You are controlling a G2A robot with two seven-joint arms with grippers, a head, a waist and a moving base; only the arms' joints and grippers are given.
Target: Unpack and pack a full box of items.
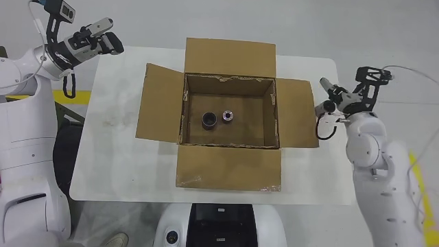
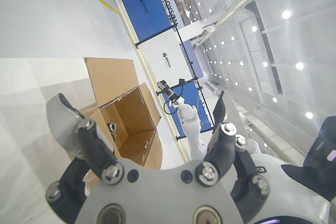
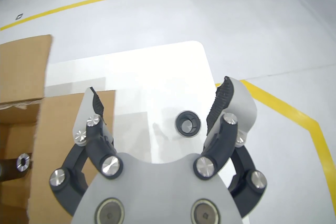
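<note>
End effectors, top view: left end effector (image 1: pixel 108 42) near counter (image 1: pixel 110 151) far-left corner, right end effector (image 1: pixel 326 100) beside box (image 1: pixel 230 168) side flap. Box centred, flaps out; dark cylinder (image 1: pixel 209 119) and metal ring (image 1: pixel 227 115) inside. Left wrist view: fingers (image 2: pixel 65 108) spread, nothing betw. Right wrist view: fingers (image 3: pixel 223 99) spread, empty; black bushing (image 3: pixel 187 125) on counter just ahead. Likely next: pick from box. Descend vert., centre on item, avoid walls.

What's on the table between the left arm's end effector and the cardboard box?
Nothing: the top view shows bare white table between the left end effector and the spread side flap of the cardboard box.
</note>
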